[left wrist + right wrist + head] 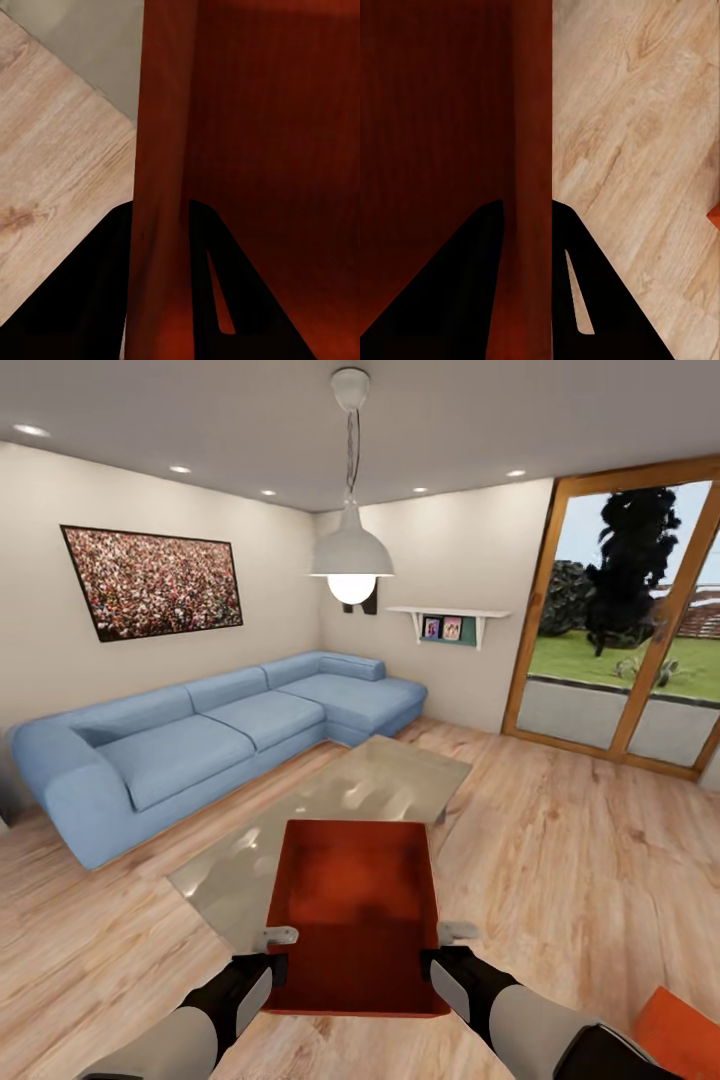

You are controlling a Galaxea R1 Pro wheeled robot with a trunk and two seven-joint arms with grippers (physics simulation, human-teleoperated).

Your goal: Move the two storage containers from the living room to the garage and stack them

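Container [352, 905]: held level above the wood floor [560, 840], ready for carrying.
Left gripper [268, 960]: pinching its left wall.
Right gripper [438, 958]: pinching the right wall, balancing.
Second container [690, 1028]: beside the right arm.

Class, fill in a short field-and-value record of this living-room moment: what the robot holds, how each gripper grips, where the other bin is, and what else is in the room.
Held item: storage container, orange-red, open-topped, empty
Left gripper: shut on the container's left wall, one finger each side
Right gripper: shut on the right wall the same way
Beneath the container: glass coffee table and wood plank floor
Second container: corner visible, low on the robot's right
Room: blue sofa, pendant lamp, glass doors
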